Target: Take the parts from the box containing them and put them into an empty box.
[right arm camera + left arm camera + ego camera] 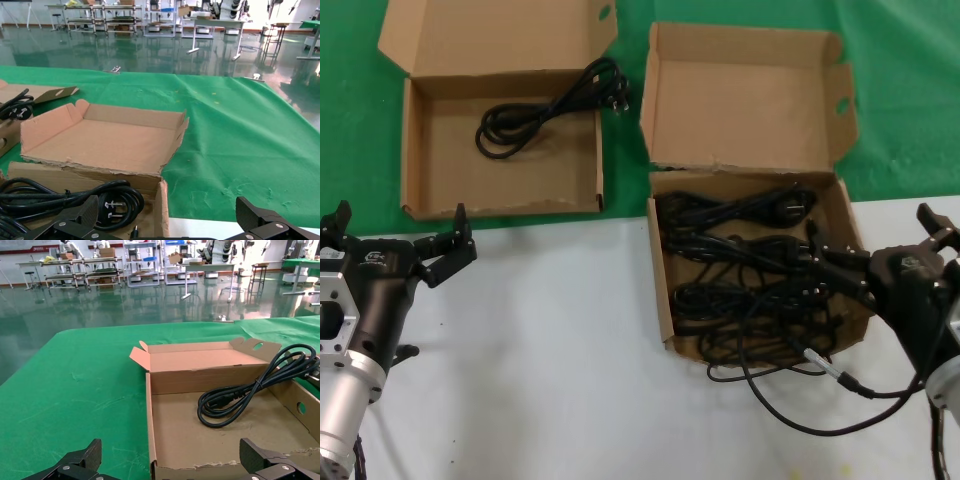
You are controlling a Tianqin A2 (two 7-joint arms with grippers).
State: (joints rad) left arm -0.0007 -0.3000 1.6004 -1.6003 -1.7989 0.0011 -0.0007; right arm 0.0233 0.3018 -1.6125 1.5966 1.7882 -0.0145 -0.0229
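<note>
White desk in front, green cloth beyond. Right gripper (840, 268), jaws spread, sits over the parts (750, 270) in the squarish box (665, 300) at the near right: pinch one bundle only. Left gripper (438, 250), jaws spread, waits near the wider box (415, 150), which holds one cord (535, 110)

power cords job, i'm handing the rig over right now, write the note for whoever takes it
Left pincer: open, empty, hovering over the white table in front of the shallow box.
Right pincer: open, hovering above the deep box, nothing gripped yet.
Done: one power cord lies in the shallow box, its plug end draped over the far right corner.
Left: the pile of cords in the deep box. A thin cable with a silver connector trails out over the table; it is not a part.
</note>
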